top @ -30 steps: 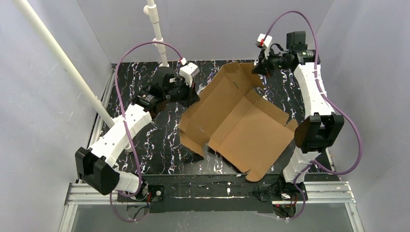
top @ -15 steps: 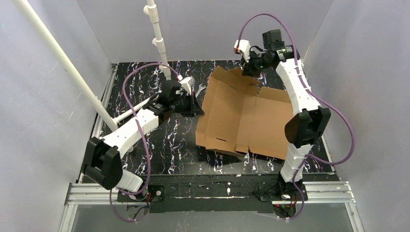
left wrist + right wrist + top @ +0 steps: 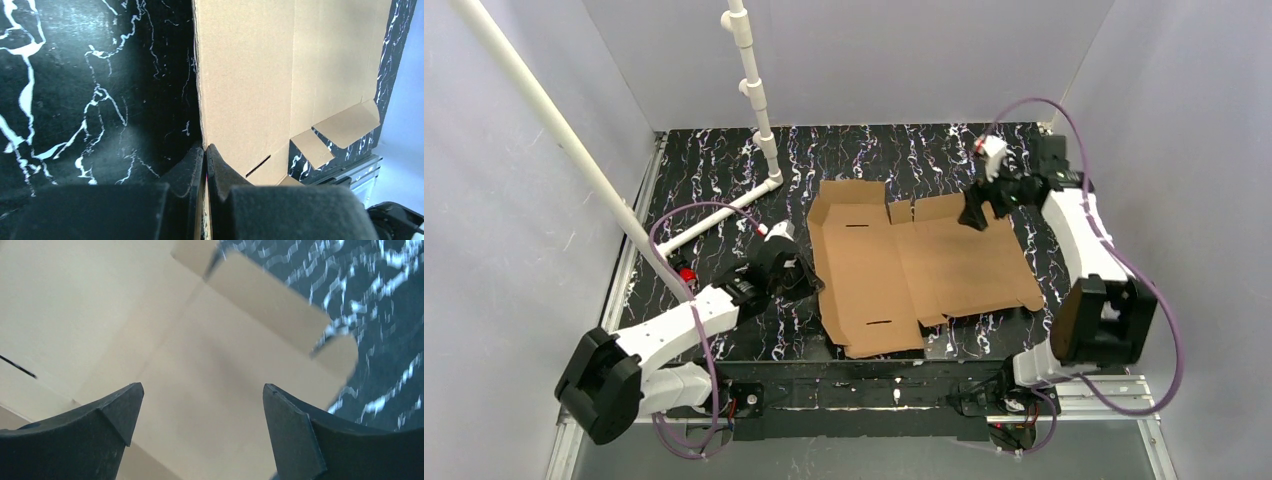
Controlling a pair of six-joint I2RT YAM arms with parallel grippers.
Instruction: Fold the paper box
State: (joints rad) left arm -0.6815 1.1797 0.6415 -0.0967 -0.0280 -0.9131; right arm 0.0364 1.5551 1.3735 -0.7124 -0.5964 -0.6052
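Bright, even light from overhead; the paper box (image 3: 924, 265) throws only thin, soft shadows along its edges. The right wrist view shows it washed pale and motion-blurred; the left, sharp.

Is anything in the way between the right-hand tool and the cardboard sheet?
Nothing visible does. The right tool hangs open over the flat paper box, with cardboard and some of the black marble table showing below it.

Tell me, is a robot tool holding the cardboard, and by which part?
The left tool pinches the paper box by its left edge. The right tool is open, holding nothing.
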